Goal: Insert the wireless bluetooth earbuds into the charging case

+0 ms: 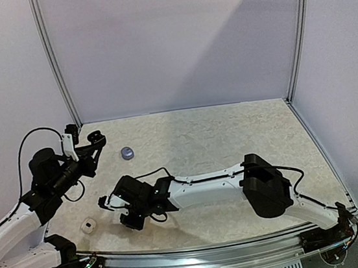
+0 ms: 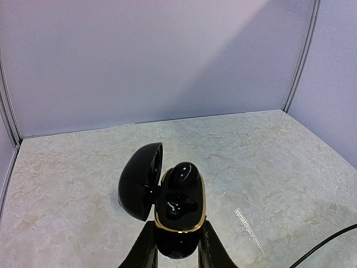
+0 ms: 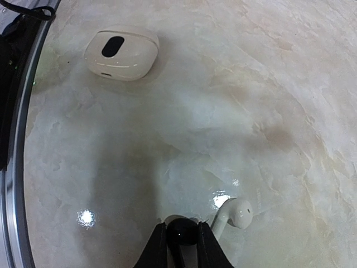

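Marbled table (image 1: 232,140) seen from above: left gripper (image 1: 92,143) raised, right gripper (image 1: 133,223) low near a white case (image 1: 88,225). Left wrist: fingers (image 2: 146,248) clamp the open black case (image 2: 177,220), one glossy black earbud (image 2: 183,174) seated. Right wrist: fingers (image 3: 158,245) pinch what seems the second black earbud (image 3: 181,232), yet to go in.

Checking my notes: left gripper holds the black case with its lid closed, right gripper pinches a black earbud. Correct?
No: the left wrist view shows the lid open. The left gripper holds the black case with its lid open; the right gripper pinches a black earbud.
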### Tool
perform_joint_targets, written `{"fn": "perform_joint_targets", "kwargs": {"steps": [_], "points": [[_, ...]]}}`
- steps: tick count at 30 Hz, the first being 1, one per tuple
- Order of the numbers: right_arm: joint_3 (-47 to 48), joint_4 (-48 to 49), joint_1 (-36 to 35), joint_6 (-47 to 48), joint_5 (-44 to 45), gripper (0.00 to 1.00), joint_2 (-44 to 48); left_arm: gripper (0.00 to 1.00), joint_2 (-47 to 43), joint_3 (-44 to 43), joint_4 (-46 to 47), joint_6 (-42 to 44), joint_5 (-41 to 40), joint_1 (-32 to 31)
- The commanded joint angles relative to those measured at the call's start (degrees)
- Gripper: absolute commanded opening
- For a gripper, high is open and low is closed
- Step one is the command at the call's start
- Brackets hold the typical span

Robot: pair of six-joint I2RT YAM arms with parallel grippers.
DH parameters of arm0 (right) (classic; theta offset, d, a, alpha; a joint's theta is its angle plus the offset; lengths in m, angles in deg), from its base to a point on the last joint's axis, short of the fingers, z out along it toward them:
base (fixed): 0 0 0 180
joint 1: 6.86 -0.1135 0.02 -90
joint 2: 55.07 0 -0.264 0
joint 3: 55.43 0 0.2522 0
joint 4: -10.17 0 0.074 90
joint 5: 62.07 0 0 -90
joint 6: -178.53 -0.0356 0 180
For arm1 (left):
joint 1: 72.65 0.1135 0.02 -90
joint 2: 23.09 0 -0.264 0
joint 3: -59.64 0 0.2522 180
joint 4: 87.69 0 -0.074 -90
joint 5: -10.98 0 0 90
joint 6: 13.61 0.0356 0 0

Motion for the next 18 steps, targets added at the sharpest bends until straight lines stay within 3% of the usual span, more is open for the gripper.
{"fn": "perform_joint_targets", "kwargs": {"steps": [1, 8, 11, 15, 18], "points": [[-2.1, 5.2, 1.1, -2.6, -0.6, 0.1, 5.9, 0.0, -0.4, 0.8, 1.5, 0.7, 0.3, 0.6], [-11.9, 12.2, 2.9, -9.5, 3.0, 0.09, 13.4, 0.0, -0.5, 0.9, 1.4, 0.6, 0.5, 0.5], [-19.9, 11.7, 4.0, -15.6, 13.3, 0.1, 19.9, 0.0, -0.5, 0.9, 1.4, 0.5, 1.1, 0.5], [-30.9, 2.1, 5.9, -27.5, 26.0, 0.09, 29.8, 0.0, -0.6, 1.2, 2.5, 0.5, 3.3, 0.5], [-37.9, -7.1, 7.4, -39.0, 29.3, 0.08, 36.4, 0.0, -0.5, 1.3, 3.3, 0.3, 4.5, 0.5]]}}
